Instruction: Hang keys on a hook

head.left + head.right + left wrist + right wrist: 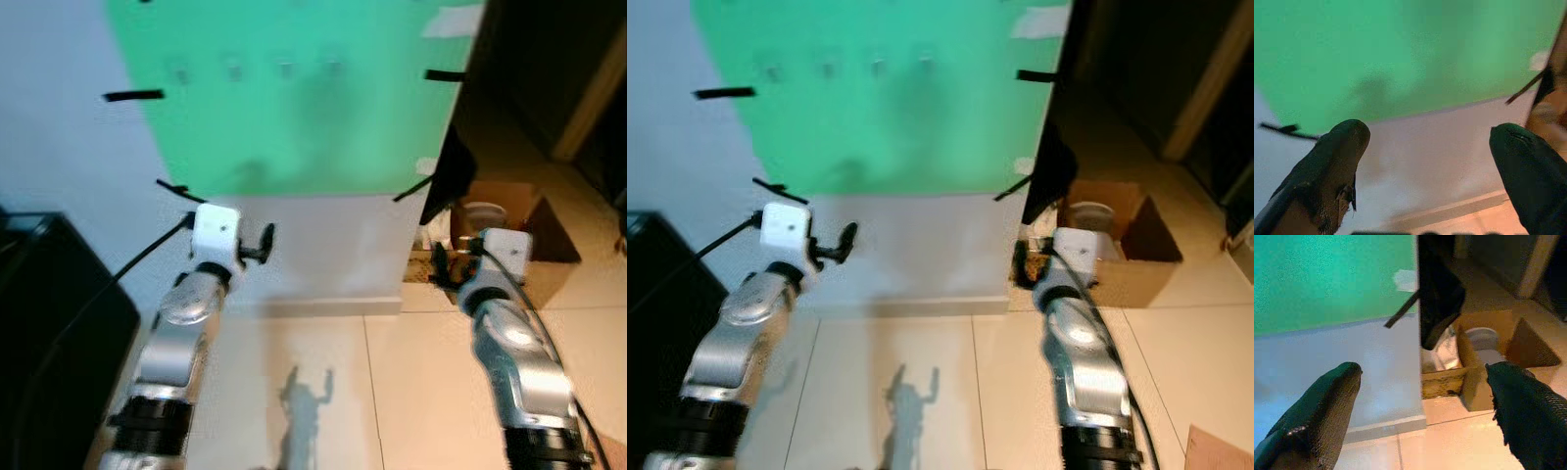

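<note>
Here, largest first:

Wall [59, 117]: a pale wall is faced head-on by the head camera, with a skirting board met at the floor.
Green sheet [294, 98]: a large green sheet is fixed flat to the wall with strips of black tape [133, 95] at its edges; its lower edge is seen just above the left gripper.
Floor [392, 392]: pale tiles are laid below the wall, and the shadow of an arm is cast on them between the two arms.
Black cabinet [49, 323]: a dark block is set against the wall at the robot's left, beside the left arm.
Cardboard box [509, 220]: an open brown box is stood on the floor past the wall's corner, near the right gripper; a white round container [482, 212] is held inside it.
Hooks [284, 70]: a row of small blurred hooks is made out high on the green sheet, well above both grippers.
Left gripper [263, 243]: it is raised toward the wall below the sheet, its two fingers [1332, 166] spread wide with nothing between them.
Right gripper [1425, 416]: it is held low near the wall's corner, its fingers [1528, 416] likewise spread apart and unloaded.
Keys: their place cannot be told from these views.
</note>
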### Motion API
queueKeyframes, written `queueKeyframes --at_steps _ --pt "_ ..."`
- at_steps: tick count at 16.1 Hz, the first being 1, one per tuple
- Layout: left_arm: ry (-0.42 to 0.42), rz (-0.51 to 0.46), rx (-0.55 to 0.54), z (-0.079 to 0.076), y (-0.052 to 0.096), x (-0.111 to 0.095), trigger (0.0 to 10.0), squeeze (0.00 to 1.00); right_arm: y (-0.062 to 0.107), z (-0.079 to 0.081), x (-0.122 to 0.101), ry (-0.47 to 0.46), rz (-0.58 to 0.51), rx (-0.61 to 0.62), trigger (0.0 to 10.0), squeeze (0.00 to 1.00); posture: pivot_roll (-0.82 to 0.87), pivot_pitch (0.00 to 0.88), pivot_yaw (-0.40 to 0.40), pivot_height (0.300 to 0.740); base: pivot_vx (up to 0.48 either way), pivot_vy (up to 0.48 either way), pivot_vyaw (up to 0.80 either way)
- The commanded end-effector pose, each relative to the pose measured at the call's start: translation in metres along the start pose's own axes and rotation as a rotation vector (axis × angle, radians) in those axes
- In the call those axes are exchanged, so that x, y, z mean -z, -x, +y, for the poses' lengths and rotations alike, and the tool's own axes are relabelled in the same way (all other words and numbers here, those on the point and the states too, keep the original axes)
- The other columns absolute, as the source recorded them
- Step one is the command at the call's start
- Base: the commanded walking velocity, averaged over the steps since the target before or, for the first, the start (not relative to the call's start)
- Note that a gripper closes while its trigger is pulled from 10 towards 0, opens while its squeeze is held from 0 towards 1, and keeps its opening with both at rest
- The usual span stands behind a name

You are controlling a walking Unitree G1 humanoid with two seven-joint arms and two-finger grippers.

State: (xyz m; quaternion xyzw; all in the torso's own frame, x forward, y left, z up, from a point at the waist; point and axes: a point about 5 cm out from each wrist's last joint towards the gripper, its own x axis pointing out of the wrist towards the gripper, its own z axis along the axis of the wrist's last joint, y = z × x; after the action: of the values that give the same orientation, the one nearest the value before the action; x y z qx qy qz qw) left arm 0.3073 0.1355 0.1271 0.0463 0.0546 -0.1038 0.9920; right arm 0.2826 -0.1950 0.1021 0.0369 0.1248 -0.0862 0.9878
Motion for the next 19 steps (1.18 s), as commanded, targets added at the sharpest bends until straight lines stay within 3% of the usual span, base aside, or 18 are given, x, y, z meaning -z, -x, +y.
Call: queueKeyframes --at_steps 1,8,10,19 --pt "-0.018 0.013 -0.031 0.010 0.002 0.003 10.0 0.00 -0.001 0.009 -0.005 -0.029 -0.012 -0.042 10.0 0.00 -0.15 0.000 0.044 0.740 0.356 0.000 0.00" --pt "0.008 0.012 -0.020 0.006 -0.001 0.003 10.0 0.02 -0.002 0.005 -0.010 0.014 -0.027 -0.032 10.0 0.00 -0.15 0.000 0.045 0.740 0.353 0.000 0.00" --pt "0.019 0.002 0.001 0.008 0.000 0.002 10.0 0.03 -0.002 0.011 -0.014 0.091 -0.048 -0.047 10.0 0.00 -0.15 0.000 0.072 0.740 0.317 0.000 0.00" --pt "0.012 -0.003 0.029 0.011 -0.001 -0.002 10.0 0.05 0.001 0.021 -0.013 0.055 -0.053 -0.058 10.0 0.00 -0.14 0.000 0.105 0.740 0.350 0.000 0.00"
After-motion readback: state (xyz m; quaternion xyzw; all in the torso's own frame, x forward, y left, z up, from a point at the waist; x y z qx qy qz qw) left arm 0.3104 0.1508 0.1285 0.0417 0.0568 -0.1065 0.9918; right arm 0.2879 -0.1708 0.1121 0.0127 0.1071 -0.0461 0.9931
